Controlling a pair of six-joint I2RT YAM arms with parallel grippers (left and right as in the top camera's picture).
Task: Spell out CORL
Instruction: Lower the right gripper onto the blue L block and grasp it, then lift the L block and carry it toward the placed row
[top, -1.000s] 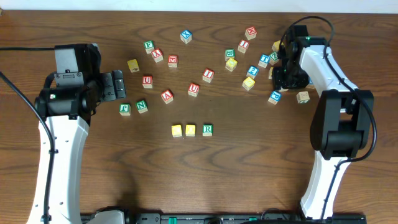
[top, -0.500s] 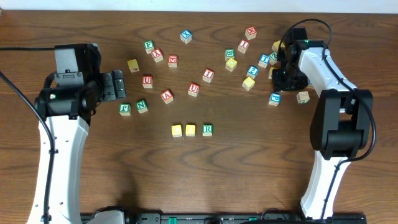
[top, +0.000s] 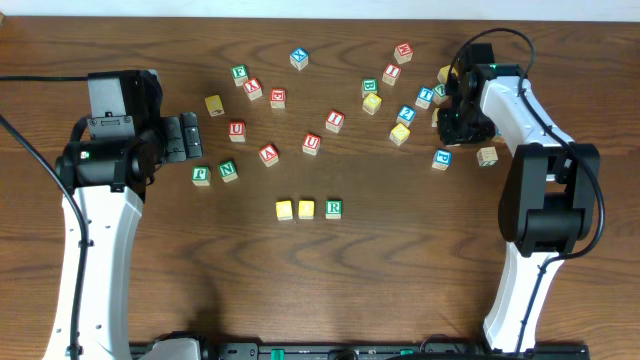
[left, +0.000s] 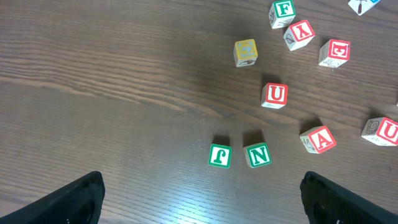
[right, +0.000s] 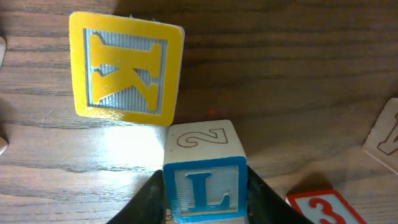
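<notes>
Two yellow-faced cubes (top: 285, 210) (top: 306, 209) and the white cube with a green R (top: 334, 208) stand in a row at the table's front middle. The white cube with a blue L (right: 205, 186) sits on the wood at the far right, among other cubes. My right gripper (top: 462, 118) is shut on it, one dark finger against each side. From overhead the arm hides this cube. My left gripper (top: 190, 137) hangs wide open at the left with nothing between its fingers (left: 81, 199).
A yellow K cube (right: 127, 68) lies just beyond the L cube, and a red 3 cube (right: 323, 208) is at its right. Green F (left: 219, 155) and N (left: 257, 155) cubes sit ahead of the left gripper. Red-lettered cubes (top: 312, 143) are scattered across the middle.
The right gripper's jaws have drawn in onto the L cube. The left arm and the row of three cubes have not moved.
</notes>
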